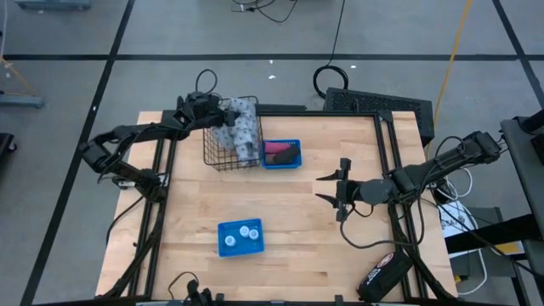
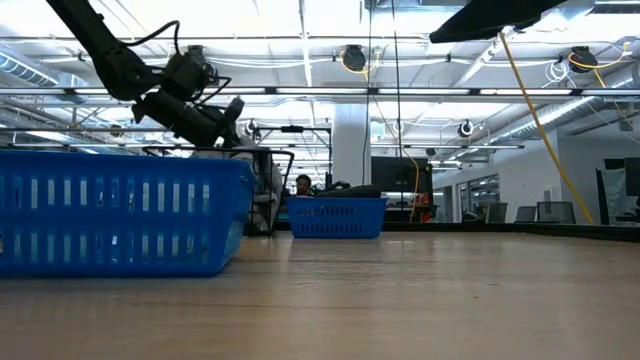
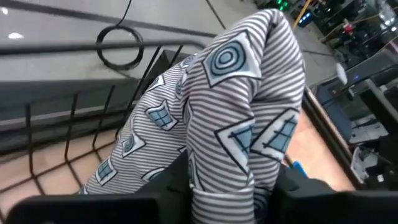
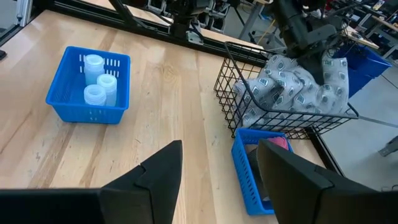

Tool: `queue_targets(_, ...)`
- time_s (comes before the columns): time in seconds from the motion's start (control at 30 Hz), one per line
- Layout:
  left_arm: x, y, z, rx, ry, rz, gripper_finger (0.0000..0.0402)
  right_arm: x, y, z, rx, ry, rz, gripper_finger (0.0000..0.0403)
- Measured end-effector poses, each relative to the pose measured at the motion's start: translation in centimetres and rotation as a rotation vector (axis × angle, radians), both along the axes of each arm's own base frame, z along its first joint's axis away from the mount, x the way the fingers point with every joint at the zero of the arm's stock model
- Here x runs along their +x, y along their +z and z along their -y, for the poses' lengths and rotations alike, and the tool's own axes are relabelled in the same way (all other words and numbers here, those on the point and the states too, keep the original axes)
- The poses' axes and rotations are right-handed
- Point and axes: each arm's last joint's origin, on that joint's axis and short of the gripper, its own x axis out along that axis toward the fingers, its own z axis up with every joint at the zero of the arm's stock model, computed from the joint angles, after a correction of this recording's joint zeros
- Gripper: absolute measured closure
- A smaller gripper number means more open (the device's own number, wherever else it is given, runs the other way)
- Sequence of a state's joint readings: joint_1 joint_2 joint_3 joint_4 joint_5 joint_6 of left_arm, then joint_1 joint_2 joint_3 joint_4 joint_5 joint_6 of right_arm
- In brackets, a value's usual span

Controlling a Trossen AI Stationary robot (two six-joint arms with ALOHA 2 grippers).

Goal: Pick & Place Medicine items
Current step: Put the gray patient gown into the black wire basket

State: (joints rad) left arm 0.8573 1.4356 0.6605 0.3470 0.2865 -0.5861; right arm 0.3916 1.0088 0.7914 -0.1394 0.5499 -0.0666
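Three small white bottles (image 1: pixel 241 234) stand in a blue tray (image 1: pixel 226 249) near the table's near edge, also seen in the right wrist view (image 4: pixel 96 78). My left gripper (image 1: pixel 223 114) is over the far left corner of a black wire basket (image 1: pixel 214 157), shut on a grey striped cloth (image 1: pixel 245 127) that fills the basket. My right gripper (image 1: pixel 334 192) hovers open over the table's right half, well right of the bottles and touching nothing. My left gripper holds the striped cloth by a bunched fold (image 3: pixel 224 155), several layers pinched between its two fingers (image 3: pixel 171 183). It comes slanting down from the table's left. The held part stands up above the basket rim (image 4: pixel 323 68), while the rest of the cloth lies piled in the basket.
A second blue tray (image 1: pixel 295 144) sits against the basket's right side, holding a pink block (image 1: pixel 276 148) and a dark block. Black rails run along the table's left and right sides. Bare wood lies between the two trays. A keyboard (image 1: pixel 374 104) sits at the far edge.
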Motion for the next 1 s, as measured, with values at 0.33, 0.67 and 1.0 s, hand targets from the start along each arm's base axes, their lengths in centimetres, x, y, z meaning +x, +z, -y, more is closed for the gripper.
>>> queue_targets(0.33, 0.0, -0.1, 0.1, 0.023, -0.022, -0.037, 0.0239, 0.0, 0.0, 0.0, 0.001, 0.000, 0.001, 0.0207)
queue_targets(0.67, -0.1, 0.9, 0.6, 0.060, -0.044, -0.022, 0.0207, 0.0, 0.0, 0.0, 0.002, -0.001, 0.001, 0.0207)
queue_targets(1.0, -1.1, 2.8, 1.4, 0.144, -0.007, -0.044, 0.0202, 0.0, 0.0, 0.0, 0.002, -0.001, 0.000, 0.0207)
